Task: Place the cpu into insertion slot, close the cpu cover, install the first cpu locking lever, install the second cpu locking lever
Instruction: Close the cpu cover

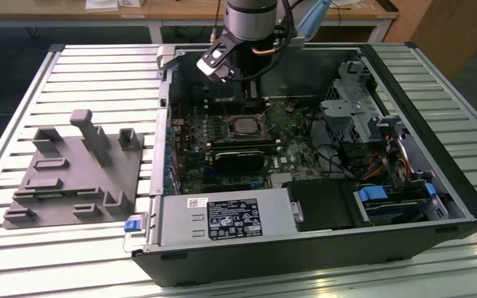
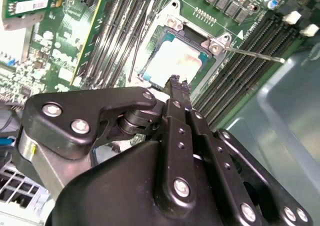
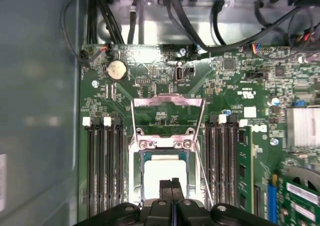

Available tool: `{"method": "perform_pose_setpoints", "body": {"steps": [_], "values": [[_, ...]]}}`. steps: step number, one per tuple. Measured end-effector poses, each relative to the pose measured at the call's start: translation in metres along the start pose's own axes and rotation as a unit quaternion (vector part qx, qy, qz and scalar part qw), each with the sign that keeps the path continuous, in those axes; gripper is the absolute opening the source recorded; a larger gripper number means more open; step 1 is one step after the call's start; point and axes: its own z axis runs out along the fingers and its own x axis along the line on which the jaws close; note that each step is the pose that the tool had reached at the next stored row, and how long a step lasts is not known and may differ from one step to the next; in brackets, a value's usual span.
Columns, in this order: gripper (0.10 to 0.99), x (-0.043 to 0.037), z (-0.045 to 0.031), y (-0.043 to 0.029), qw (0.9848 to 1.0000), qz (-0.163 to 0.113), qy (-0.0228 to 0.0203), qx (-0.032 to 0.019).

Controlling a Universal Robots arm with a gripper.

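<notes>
The hand [image 3: 171,184] has its fingers pressed together on nothing, likely to push rather than grasp. Its tips are just above the cpu [image 3: 162,170], which sits in the insertion slot [image 3: 134,167]. The cpu cover [image 3: 165,144] seems to be raised open above it, and a thin lever wire [image 3: 168,101] looks unlatched. In the exterior view a long black card [image 1: 240,155] lies at 6 o'clock of the slot, and the case wall [image 1: 169,93] at 9 o'clock.

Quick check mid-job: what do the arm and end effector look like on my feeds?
Silver-grey cylindrical arm with a looping black cable; matte black end effector built of jointed linkage bars fastened with silver screws, tapering to two slim fingers.
</notes>
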Motion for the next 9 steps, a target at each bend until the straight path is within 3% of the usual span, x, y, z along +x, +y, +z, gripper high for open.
{"method": "perform_pose_setpoints", "body": {"steps": [5,9], "values": [[0.106,-0.0006,-0.0173,0.0010,1.0000,0.000,0.0000,0.0000],[0.106,-0.0069,-0.0181,0.0012,1.0000,0.000,0.0000,0.0000]]}}
